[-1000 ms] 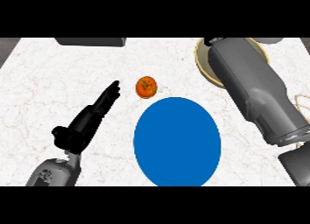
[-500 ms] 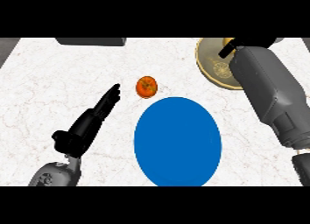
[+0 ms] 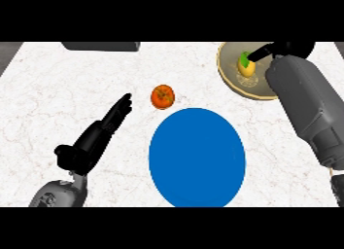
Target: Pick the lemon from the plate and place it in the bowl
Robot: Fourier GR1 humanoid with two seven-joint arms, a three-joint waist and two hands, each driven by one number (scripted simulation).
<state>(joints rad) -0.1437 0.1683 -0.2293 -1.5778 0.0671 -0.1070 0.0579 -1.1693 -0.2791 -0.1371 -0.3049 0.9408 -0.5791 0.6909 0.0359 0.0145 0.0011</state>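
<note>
Your right hand [image 3: 289, 48] has shifted right in the upper right of the frame, uncovering the lemon [image 3: 245, 69] now in the bowl [image 3: 231, 83], and though you cannot tell whether that hand is closed, the placing looks finished, the blue plate [image 3: 196, 155] at centre now empty.
</note>
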